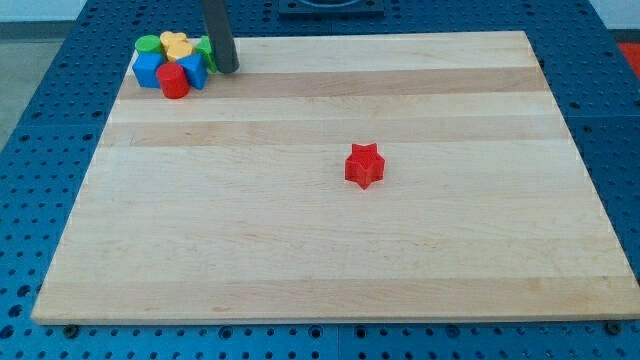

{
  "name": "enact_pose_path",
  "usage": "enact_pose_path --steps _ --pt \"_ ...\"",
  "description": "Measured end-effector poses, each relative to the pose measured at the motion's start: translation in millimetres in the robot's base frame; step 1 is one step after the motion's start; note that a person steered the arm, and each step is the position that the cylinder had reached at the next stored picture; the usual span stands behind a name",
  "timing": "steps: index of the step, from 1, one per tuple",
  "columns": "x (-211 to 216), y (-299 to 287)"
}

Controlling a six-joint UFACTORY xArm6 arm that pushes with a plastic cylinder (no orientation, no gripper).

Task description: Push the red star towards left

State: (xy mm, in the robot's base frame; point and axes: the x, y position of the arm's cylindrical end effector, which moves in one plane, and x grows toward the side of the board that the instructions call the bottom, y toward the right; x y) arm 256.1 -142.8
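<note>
The red star-shaped block lies alone on the pale wooden tabletop, a little to the view's right of centre. My tip, a plain dark rod end holding nothing, stands at the view's top left, just beside a tight cluster of blue, green, yellow and red blocks, well apart from the star.
</note>
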Motion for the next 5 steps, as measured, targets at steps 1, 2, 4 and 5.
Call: enact_pose_path --steps 1,2,4,5 --pt "57 12" --pt "157 19" --pt "316 184" --pt "282 267"
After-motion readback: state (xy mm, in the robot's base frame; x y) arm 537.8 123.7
